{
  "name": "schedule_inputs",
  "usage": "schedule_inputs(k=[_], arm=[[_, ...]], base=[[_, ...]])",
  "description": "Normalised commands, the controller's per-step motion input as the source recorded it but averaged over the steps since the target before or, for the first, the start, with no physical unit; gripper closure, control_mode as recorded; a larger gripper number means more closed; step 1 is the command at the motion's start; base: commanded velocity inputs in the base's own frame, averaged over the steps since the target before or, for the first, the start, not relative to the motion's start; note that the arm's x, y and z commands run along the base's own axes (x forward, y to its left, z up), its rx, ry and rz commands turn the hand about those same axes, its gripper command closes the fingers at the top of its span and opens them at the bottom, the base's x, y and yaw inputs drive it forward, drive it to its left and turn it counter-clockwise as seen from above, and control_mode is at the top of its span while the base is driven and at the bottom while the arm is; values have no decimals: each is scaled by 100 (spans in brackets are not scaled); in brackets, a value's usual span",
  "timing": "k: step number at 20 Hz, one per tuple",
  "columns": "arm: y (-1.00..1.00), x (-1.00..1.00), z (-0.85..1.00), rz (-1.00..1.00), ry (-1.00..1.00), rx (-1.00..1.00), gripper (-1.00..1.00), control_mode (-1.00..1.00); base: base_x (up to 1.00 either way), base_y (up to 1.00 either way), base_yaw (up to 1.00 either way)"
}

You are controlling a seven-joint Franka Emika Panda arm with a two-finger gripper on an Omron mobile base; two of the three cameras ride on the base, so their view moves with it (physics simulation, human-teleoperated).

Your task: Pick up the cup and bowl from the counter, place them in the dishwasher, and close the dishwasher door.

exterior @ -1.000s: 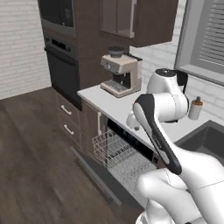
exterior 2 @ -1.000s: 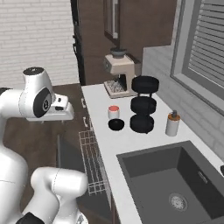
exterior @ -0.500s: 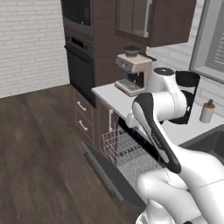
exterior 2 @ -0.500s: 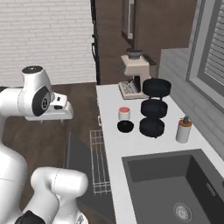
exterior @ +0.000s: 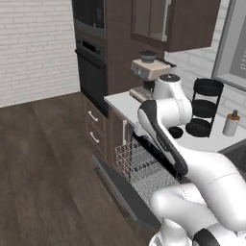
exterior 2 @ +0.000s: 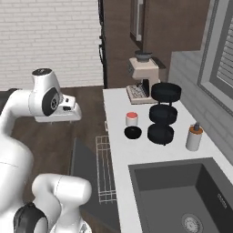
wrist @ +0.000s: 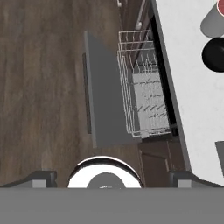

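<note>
The white cup with a red inside stands on the pale counter, and the black bowl sits right beside it. In the hand view the cup and bowl sit at the top right edge. The dishwasher door lies dropped open, with the wire rack pulled out over it. My gripper hangs open and empty, high over the floor and looking down, off the counter's edge and well apart from both dishes. The open door and rack also lie below my arm.
A black three-tier stand, a white dispenser bottle and a coffee machine share the counter. The dark sink is set in nearer the base. A tall wall oven and brown drawers stand past the dishwasher. Wooden floor lies to the left.
The whole scene has slid across both base views, so the base has turned to the left. My arm has begun to change its pose and the gripper stays open.
</note>
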Motion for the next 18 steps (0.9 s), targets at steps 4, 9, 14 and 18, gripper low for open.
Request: schedule_inputs(k=[4,9,14,18], arm=[[-18,100,-38,-9,9,-4,-100,-100],[-47,97,-21,-1,11,0,-100,-100],[-45,68,-13,0,3,0,-100,-100],[-37,59,-26,1,0,-2,-100,-100]], base=[[0,0,0],[0,0,0],[0,0,0],[0,0,0]])
